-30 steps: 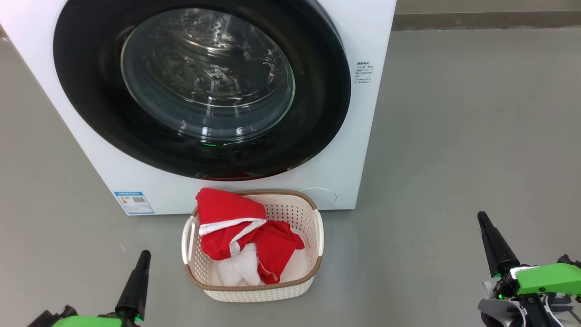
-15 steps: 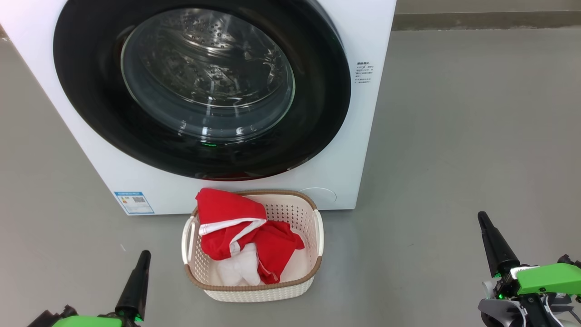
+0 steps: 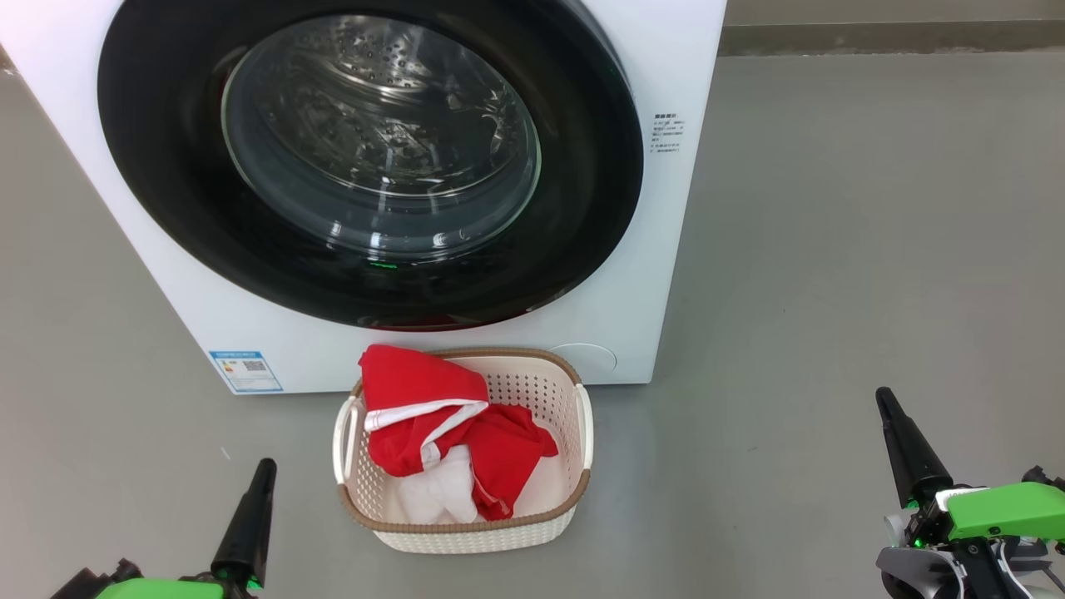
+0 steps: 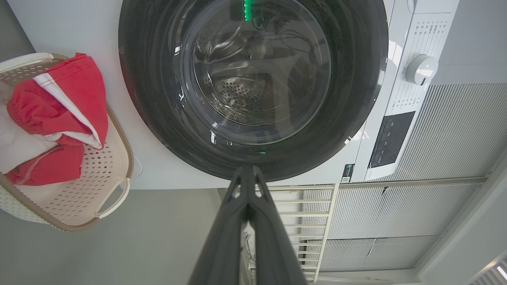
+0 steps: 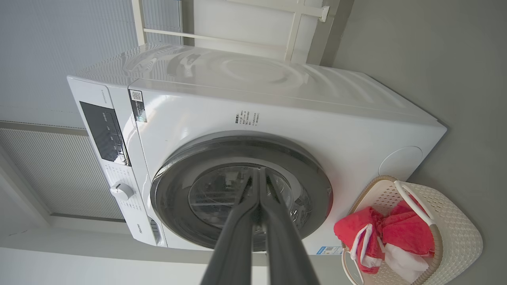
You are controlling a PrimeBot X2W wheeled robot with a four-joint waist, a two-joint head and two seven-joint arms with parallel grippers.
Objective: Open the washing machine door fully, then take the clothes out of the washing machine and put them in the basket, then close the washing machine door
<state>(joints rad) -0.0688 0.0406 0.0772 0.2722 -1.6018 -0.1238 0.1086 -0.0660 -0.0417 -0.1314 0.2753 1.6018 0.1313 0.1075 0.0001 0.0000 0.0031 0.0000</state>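
The white washing machine (image 3: pixel 666 216) fills the upper left of the head view. Its black-rimmed door (image 3: pixel 166 208) lies flat against the front, with steel drum showing through the glass. Red and white clothes (image 3: pixel 433 424) lie in the cream basket (image 3: pixel 574 466) on the floor just before the machine. My left gripper (image 3: pixel 265 467) is shut and empty at the lower left, short of the basket. At the lower right my right gripper (image 3: pixel 884 398) is shut with nothing in it. In the wrist views the left gripper (image 4: pixel 247 169) and right gripper (image 5: pixel 257 171) point at the door (image 4: pixel 158 99) (image 5: pixel 317 186).
Grey floor (image 3: pixel 874 249) spreads to the right of the machine, up to a wall base (image 3: pixel 890 37) at the back. A blue label (image 3: pixel 245 370) marks the machine's lower front. A control knob (image 4: pixel 422 69) and dark panel (image 5: pixel 103 132) sit on its top strip.
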